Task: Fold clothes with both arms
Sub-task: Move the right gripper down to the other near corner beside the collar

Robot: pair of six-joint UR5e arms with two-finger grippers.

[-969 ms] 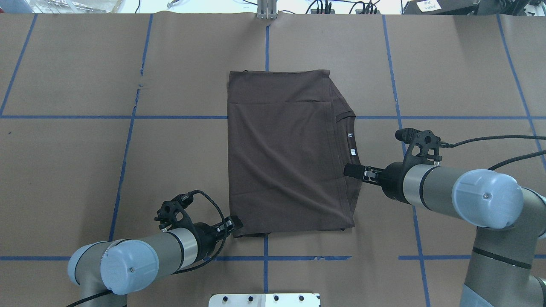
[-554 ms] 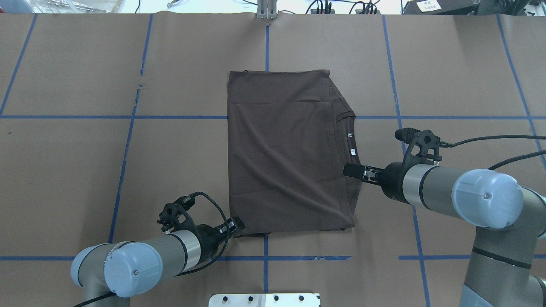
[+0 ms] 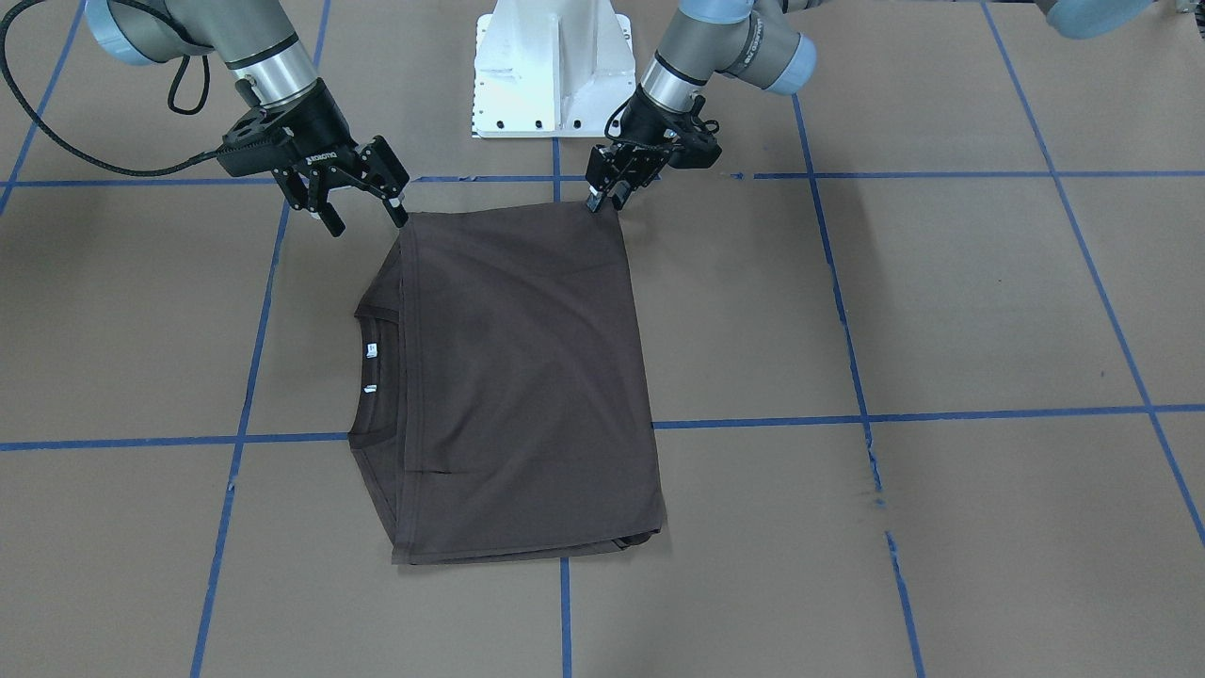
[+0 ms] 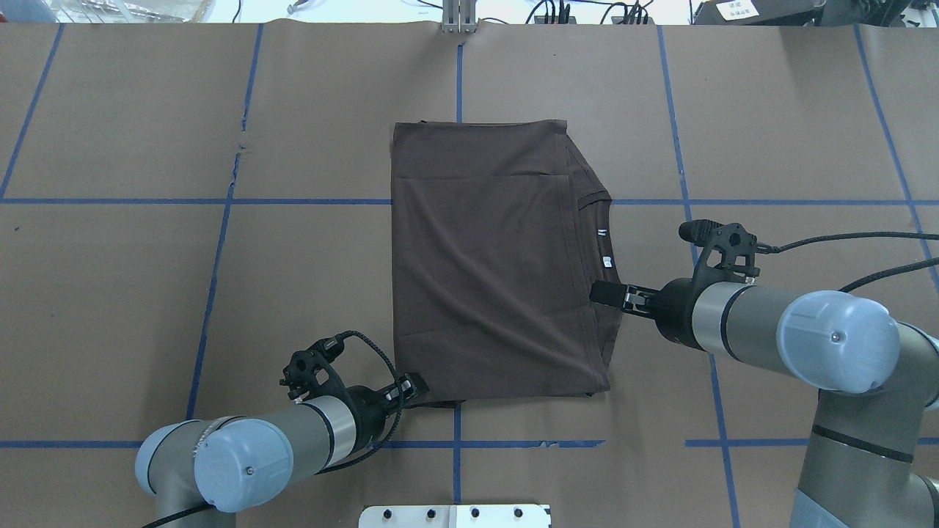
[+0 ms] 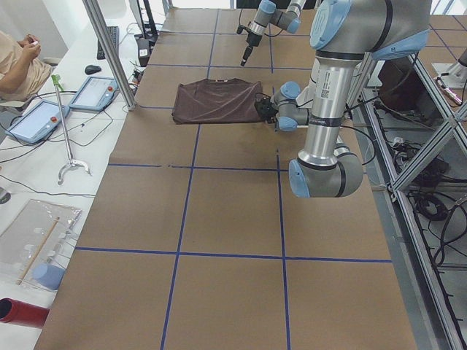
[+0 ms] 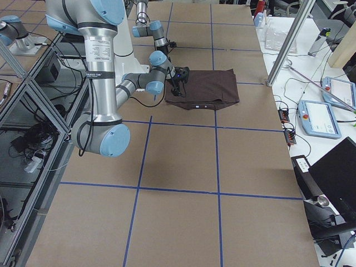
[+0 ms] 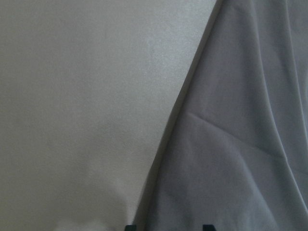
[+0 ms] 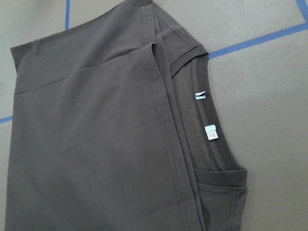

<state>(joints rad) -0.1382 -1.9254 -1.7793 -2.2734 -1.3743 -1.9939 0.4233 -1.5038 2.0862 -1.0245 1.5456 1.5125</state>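
Across the table from the robot, the front-facing camera shows a table [image 3: 941, 311] covered in brown paper and ruled into large squares by blue tape lines [image 3: 847, 421]. A dark brown T-shirt [image 3: 527, 377] lies flat on it, folded to a rectangle, with its collar [image 3: 362, 395] showing along one side. The white base pedestal [image 3: 551, 75] stands just beyond the shirt's robot-side edge. The right gripper [image 3: 369, 224] hangs at the shirt's collar-side corner nearest the pedestal. Its jaws are spread wide and hold nothing, and one fingertip is just beside the cloth. White brand lettering on its body is too small to read surely. The left gripper [image 3: 599, 201] sits at the shirt's other robot-side corner and looks narrow from here.

From overhead, the shirt covers a crossing of tape lines. Past the paper beyond the shirt's far edge are cables and a white card [image 4: 737, 9] whose writing is illegible.

The left-end camera shows a white bench beyond the shirt, with two blue-edged pendants [image 5: 93, 93] and a seated person [image 5: 18, 65] in beige.

The right-end camera shows the same bench and a black screen [image 6: 334, 183], well apart from the shirt.

In the left wrist view, two fingertips [image 7: 207, 227] stand apart with the shirt's edge running up between them, so this claw is parted and grips nothing.

The right wrist view shows two white neck tags [image 8: 201, 95] inside the collar. Their print cannot be read.
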